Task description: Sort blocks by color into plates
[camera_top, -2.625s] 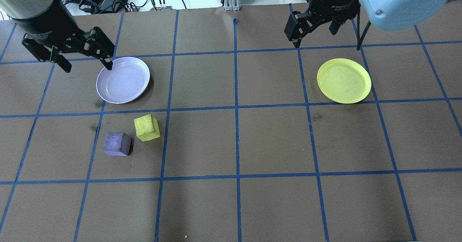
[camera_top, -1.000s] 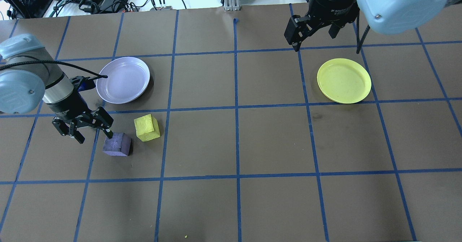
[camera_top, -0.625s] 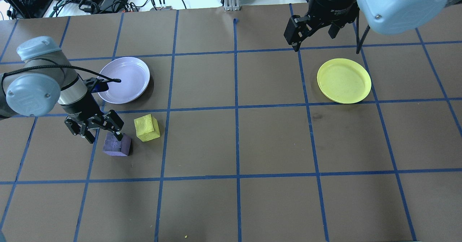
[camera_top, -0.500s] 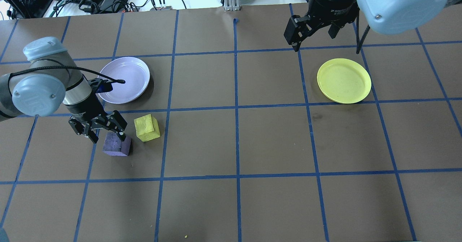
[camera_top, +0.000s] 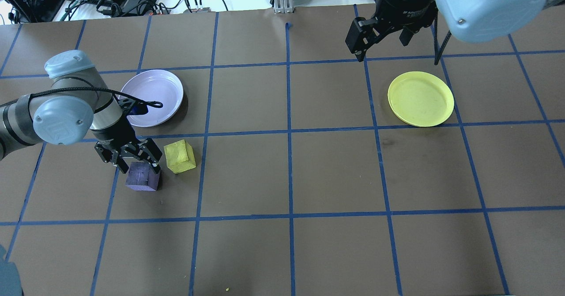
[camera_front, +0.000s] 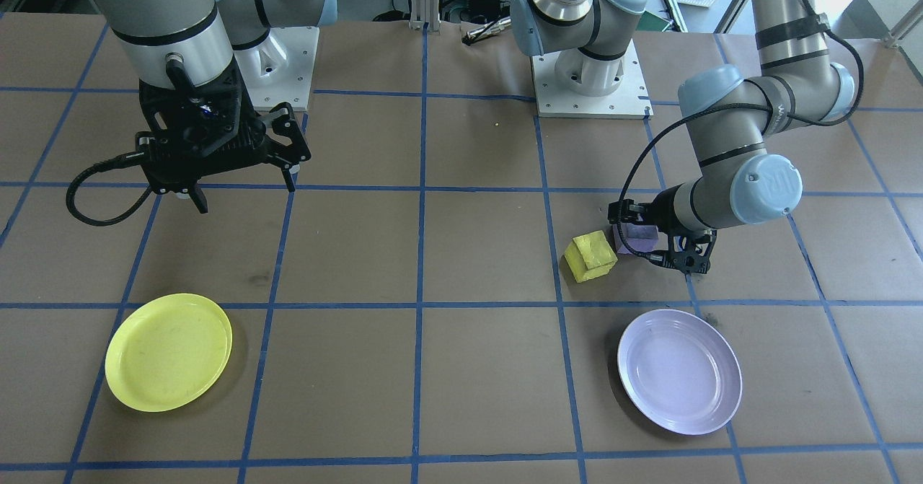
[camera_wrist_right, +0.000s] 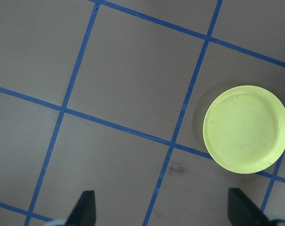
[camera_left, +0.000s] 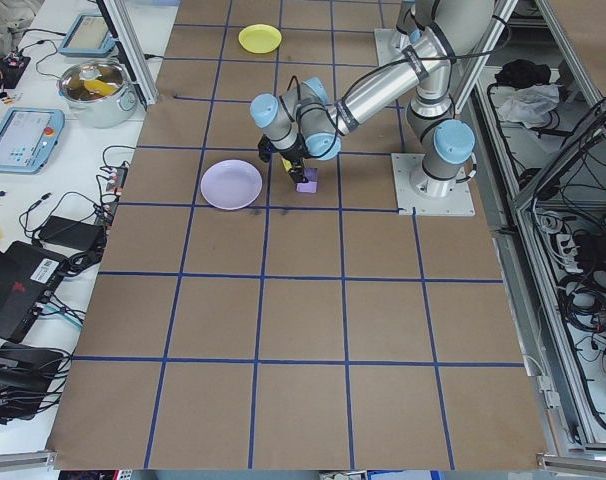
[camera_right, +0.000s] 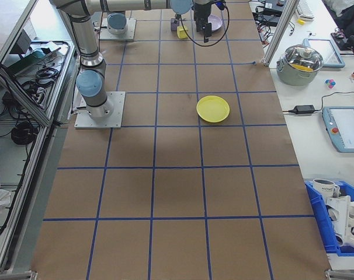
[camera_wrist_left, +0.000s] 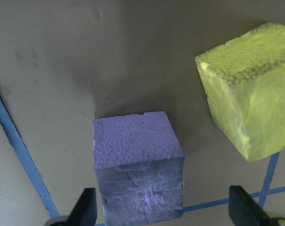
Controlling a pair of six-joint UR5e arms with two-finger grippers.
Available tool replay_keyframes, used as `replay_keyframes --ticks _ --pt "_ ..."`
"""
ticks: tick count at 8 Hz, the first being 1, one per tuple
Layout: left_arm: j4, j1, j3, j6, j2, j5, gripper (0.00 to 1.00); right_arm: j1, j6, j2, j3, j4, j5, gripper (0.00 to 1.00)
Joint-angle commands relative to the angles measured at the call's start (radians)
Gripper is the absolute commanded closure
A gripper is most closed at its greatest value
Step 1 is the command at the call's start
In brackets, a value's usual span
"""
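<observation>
- Front-facing view: my table [camera_front: 461, 253] is brown paper gridded with blue tape. The lavender plate [camera_front: 679, 371] and the yellow plate [camera_front: 168, 351] both lie empty, so I judge nothing sorted yet. My left gripper [camera_front: 660, 242] sits low over the purple block [camera_front: 636, 238], with the yellow block [camera_front: 590, 256] just beside it.
- Overhead view: the left gripper [camera_top: 133, 160] has its fingers spread on either side of the purple block [camera_top: 142, 177], not clamped. The right gripper [camera_top: 383, 33] hangs high near the yellow plate [camera_top: 420, 98], fingers apart, holding nothing.
- Left wrist view: I see the purple block [camera_wrist_left: 138, 165] between the two fingertips with a gap on each side, resting on the paper; the yellow block [camera_wrist_left: 250, 94] stands apart, up to the right.
- Right wrist view: only the empty yellow plate [camera_wrist_right: 246, 129] and bare grid.
- Left to do, as I read it: close on purple, carry it to lavender, then move yellow to yellow.
</observation>
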Motion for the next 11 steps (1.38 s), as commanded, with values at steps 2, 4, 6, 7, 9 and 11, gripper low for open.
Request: replay_keyframes --ticks 2,4,6,7,9,11 --pt "0.009 0.007 -0.001 0.024 -0.008 0.004 0.0 -0.001 0.0 0.004 0.002 -0.045 -0.002 0.0" --pt "0.048 0.012 -0.003 0.041 -0.034 0.031 0.0 -0.001 -0.001 -0.015 -0.003 -0.089 -0.005 0.0" --pt "0.05 0.012 -0.003 0.035 -0.036 0.031 0.04 -0.001 0.0 -0.033 0.002 -0.093 -0.007 0.0" --pt "0.05 0.012 -0.001 0.036 -0.034 0.031 0.37 -0.001 0.0 -0.038 0.002 -0.093 -0.007 0.0" --pt "0.05 0.012 -0.003 0.033 -0.036 0.03 0.56 -0.001 -0.001 -0.042 0.002 -0.093 -0.004 0.0" --pt "0.05 0.012 -0.001 0.034 -0.036 0.024 0.72 -0.001 -0.001 -0.041 0.003 -0.093 0.015 0.0"
